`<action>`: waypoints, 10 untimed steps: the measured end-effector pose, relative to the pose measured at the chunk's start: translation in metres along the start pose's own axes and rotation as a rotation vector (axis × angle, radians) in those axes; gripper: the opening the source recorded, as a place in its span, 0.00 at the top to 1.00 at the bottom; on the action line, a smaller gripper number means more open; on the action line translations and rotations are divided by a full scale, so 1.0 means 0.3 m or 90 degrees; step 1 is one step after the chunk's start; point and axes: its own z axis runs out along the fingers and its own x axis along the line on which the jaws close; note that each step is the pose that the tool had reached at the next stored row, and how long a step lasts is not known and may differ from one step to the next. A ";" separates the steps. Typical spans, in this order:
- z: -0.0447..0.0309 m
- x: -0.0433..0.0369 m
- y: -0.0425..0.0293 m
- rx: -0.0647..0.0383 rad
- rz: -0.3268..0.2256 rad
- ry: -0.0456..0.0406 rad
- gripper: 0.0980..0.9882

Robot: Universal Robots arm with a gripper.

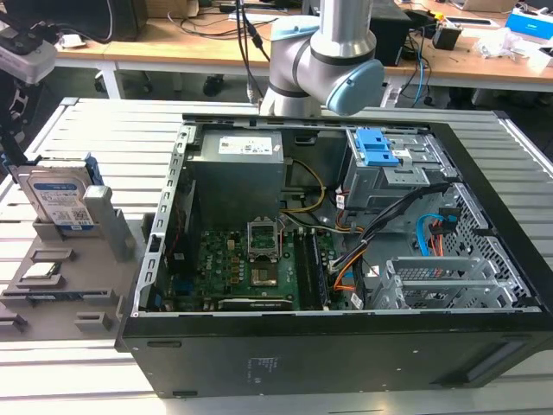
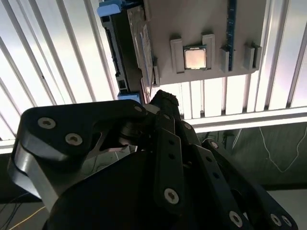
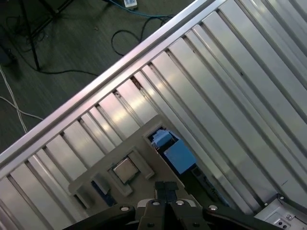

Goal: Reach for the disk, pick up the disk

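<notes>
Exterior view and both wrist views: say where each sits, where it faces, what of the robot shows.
Exterior view: off the arm, looking down into the open computer case; the arm rises behind it, the disk at the exterior view's left.
First wrist view: on the arm, looking down past the end effector at the disk.
Second wrist view: on the arm, looking along the end effector toward the disk.
Shared: the disk in all; the chip in both wrist views.

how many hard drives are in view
1. The disk stands upright in the grey holder at the exterior view's left, outside the computer case. More may be hidden in the case's drive bays.
</notes>
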 end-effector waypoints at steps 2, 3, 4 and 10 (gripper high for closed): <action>0.000 0.000 0.000 0.000 -0.013 0.0005 0.99; 0.000 0.000 0.000 0.000 -0.020 0.0007 0.99; 0.000 0.000 0.000 0.000 -0.035 0.0012 0.99; 0.000 0.000 0.000 0.000 -0.082 0.0027 0.99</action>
